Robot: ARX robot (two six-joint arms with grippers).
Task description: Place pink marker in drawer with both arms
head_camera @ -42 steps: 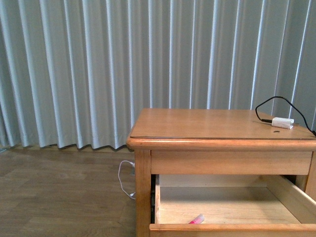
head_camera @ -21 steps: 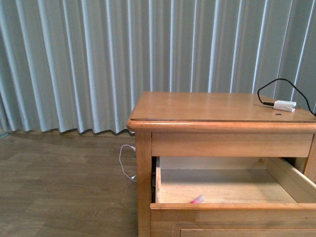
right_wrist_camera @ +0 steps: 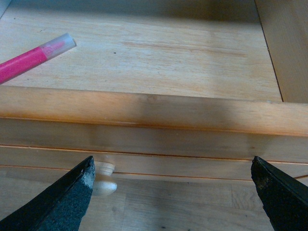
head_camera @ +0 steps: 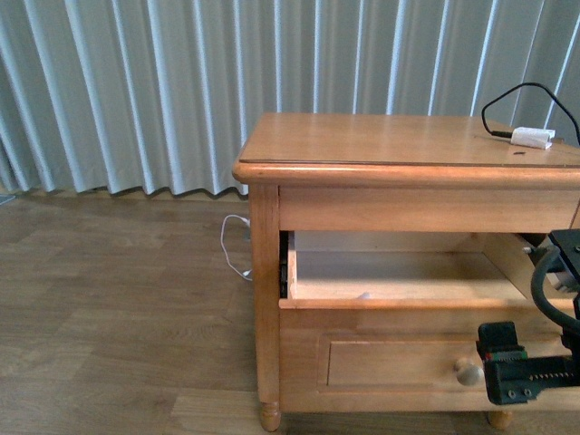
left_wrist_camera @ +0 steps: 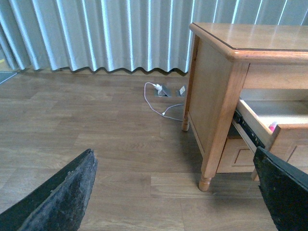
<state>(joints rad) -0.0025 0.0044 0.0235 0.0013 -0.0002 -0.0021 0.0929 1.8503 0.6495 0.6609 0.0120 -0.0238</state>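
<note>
The left gripper (left_wrist_camera: 173, 153) hangs over the wooden floor (left_wrist_camera: 96, 125), well apart from the nightstand (left_wrist_camera: 211, 91). Its fingers are spread wide w/ nothing btw them.

The pink marker (right_wrist_camera: 33, 58) is inside the drawer (head_camera: 399, 358), which stands pulled out. It lies flat on the drawer bottom, near the front board, towards the left side. In the left wrist view only a small pink part shows over the board's edge. No gripper touches it. The marker is short, w/ a hot pink body. The cap end is pale and half-transparent, and some pink shows through it. It lies at a slant to the front board.

The right gripper (right_wrist_camera: 172, 161) is outside the drawer, in front of the front board, so the board is btw it and the marker. Its fingers are also far apart and hold nothing. The round pale knob (right_wrist_camera: 103, 178) is just beside one finger. Whether they touch, I cannot tell.
</note>
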